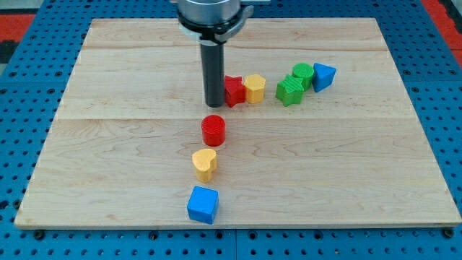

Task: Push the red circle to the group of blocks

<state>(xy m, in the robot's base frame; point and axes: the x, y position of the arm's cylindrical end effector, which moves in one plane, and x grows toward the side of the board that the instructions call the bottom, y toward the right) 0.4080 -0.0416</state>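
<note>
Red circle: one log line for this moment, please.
tip beside red star | red circle below tip, apart | group at the view's upper right | circle not yet there

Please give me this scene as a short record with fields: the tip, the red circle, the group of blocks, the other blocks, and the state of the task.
tip: my tip is above the red circle, apart from it, just left of the red star
red circle: near the board's middle
group: red star, yellow block, two green blocks, blue block, toward the view's upper right
others: yellow heart, blue cube, below the red circle
task state: red circle not yet at the group
</note>
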